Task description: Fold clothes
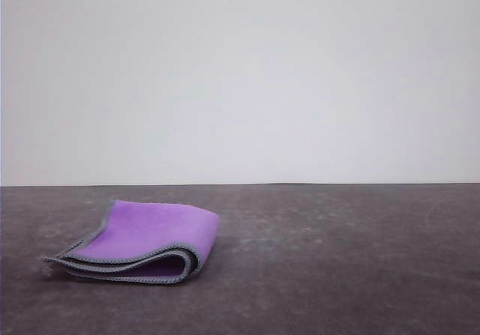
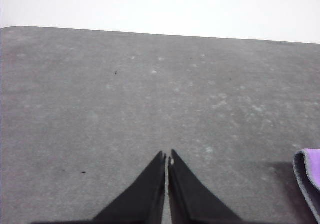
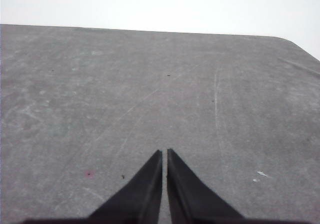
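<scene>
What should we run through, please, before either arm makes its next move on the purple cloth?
1. Cloth already folded: ok; it lies doubled over, purple side up, with stacked grey hems along its near edge.
2. Fold neat: cannot tell; the layers gape a little at the near right corner.
3. Left gripper empty: ok; fingers shut on nothing, above bare table.
4. Right gripper empty: ok; fingers shut, with nothing between them.
5. Left gripper clear of the cloth: ok; in the left wrist view the cloth's edge lies off to one side, apart from the fingers.
6. Cloth fully on the table: ok in the front view.
</scene>
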{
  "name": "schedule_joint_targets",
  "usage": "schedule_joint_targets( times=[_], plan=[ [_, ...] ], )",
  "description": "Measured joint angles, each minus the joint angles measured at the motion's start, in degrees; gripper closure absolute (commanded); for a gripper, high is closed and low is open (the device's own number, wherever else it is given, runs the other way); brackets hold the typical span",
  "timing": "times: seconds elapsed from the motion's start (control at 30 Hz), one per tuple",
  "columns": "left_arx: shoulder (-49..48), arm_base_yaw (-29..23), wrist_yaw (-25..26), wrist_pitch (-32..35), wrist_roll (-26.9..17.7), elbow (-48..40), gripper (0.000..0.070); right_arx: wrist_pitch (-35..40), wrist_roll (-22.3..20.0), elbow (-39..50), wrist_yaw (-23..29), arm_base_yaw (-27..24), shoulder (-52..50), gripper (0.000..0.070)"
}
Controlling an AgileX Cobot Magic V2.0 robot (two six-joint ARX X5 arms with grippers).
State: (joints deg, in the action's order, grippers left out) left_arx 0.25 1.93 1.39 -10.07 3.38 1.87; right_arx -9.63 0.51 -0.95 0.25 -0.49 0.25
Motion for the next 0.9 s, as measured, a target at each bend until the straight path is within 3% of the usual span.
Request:
schedule_joint_targets(
  times=[0.9],
  plan=[
    [0.00,0.00,0.00,0.00,0.00,0.00,0.0700,0.01,0.00,0.00,0.00,0.00,0.00,0.0687]
  ],
)
